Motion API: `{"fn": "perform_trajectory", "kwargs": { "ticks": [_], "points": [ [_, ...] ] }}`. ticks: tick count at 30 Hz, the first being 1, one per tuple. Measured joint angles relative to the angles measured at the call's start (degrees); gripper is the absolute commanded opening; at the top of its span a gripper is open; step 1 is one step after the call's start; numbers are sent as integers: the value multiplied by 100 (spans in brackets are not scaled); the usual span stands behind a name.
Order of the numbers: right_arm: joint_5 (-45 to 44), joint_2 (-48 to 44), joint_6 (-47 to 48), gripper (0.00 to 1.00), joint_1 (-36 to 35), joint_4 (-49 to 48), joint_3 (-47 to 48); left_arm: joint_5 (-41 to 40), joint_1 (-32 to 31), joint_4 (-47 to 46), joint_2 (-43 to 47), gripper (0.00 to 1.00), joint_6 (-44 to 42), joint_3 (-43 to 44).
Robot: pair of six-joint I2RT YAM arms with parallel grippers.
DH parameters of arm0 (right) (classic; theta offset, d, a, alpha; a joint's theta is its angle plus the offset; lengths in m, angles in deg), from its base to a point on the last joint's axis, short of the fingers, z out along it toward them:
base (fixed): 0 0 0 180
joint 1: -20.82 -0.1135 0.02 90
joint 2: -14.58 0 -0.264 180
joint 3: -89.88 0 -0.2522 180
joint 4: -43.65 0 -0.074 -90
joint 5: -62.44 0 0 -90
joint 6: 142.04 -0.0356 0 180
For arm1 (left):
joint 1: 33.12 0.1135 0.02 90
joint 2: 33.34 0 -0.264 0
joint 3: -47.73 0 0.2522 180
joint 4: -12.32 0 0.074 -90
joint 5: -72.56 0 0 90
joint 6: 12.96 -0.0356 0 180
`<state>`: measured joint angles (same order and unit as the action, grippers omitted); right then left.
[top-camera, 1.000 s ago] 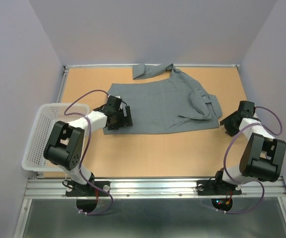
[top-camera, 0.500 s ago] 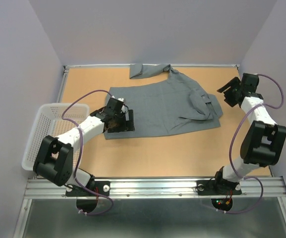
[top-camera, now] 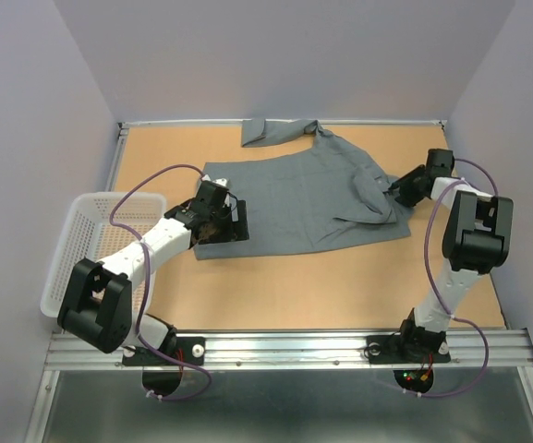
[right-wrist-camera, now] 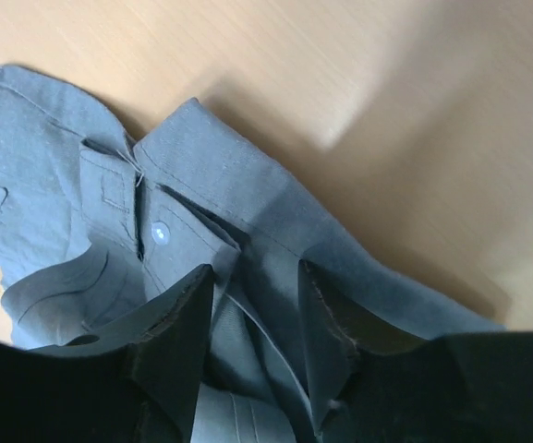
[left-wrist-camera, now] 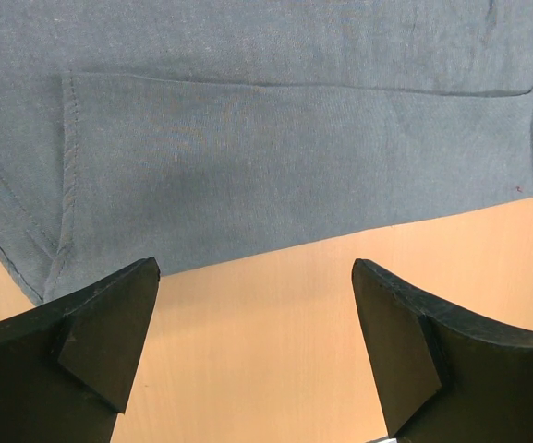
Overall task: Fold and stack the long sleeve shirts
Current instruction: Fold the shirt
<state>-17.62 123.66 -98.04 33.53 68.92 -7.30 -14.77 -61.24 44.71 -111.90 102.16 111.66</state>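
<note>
One plain mid-grey button-up cloth shirt (top-camera: 303, 198) lies spread on your tan tabletop (top-camera: 321, 286) toward 12 o'clock. Your left claw (left-wrist-camera: 252, 272) gapes wide at its 8 o'clock hem corner; your right claw (right-wrist-camera: 250, 277), half-parted, straddles a fold at 3 o'clock, whether gripping you cannot tell

Left arm (top-camera: 155, 242) and right arm (top-camera: 458, 231): white tubular links, boxy black joint housings. One purple cable (top-camera: 137, 185) loops along each arm. Bases (top-camera: 166, 347): black plates, bolted; red wires below the right one. Left gripper (left-wrist-camera: 252, 268) fingers (left-wrist-camera: 100, 341): matte black, wedge-shaped, bevelled tips. Right gripper (right-wrist-camera: 255, 272) fingers: same black, same form, inner faces catching light.
</note>
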Motion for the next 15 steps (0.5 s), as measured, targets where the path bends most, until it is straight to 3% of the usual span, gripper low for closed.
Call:
{"fn": "perform_trajectory", "kwargs": {
  "ticks": [15],
  "points": [
    [136,243,-83,40,-118,-323,343,-68,0,0,0,98,85,0]
  ]
}}
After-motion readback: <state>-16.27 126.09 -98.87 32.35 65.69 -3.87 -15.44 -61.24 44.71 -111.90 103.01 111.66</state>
